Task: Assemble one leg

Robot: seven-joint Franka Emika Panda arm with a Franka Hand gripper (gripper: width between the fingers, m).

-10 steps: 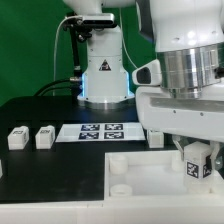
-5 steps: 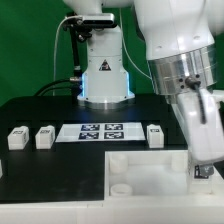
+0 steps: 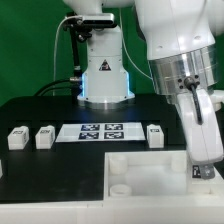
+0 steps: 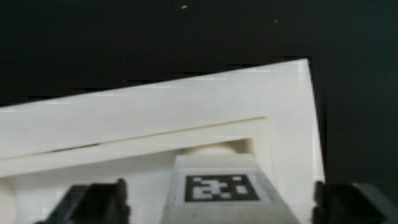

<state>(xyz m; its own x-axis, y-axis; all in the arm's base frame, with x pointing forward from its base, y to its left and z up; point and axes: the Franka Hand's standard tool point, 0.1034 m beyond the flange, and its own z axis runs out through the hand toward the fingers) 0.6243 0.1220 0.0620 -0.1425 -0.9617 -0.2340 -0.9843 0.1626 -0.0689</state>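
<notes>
Backdrop: green wall behind, robot base upright at the far edge of the black desk.
Desk: marker board lying flat mid-desk; three loose white legs beside it, two toward the exterior view's left, one just off the board's right end.
Panel: large white square panel at the near edge, round socket showing at a near corner.
Arm: big and close on the exterior view's right, wrist tilted, reaching down to the panel's right side.
Jaws: gripper spread to either side of the leg, dark fingers flanking it; contact with its sides not clear, so grip cannot be told.
Leg: tagged leg upright between the fingers, standing against the panel near its corner in the wrist view; barely visible under the hand in the exterior view.
</notes>
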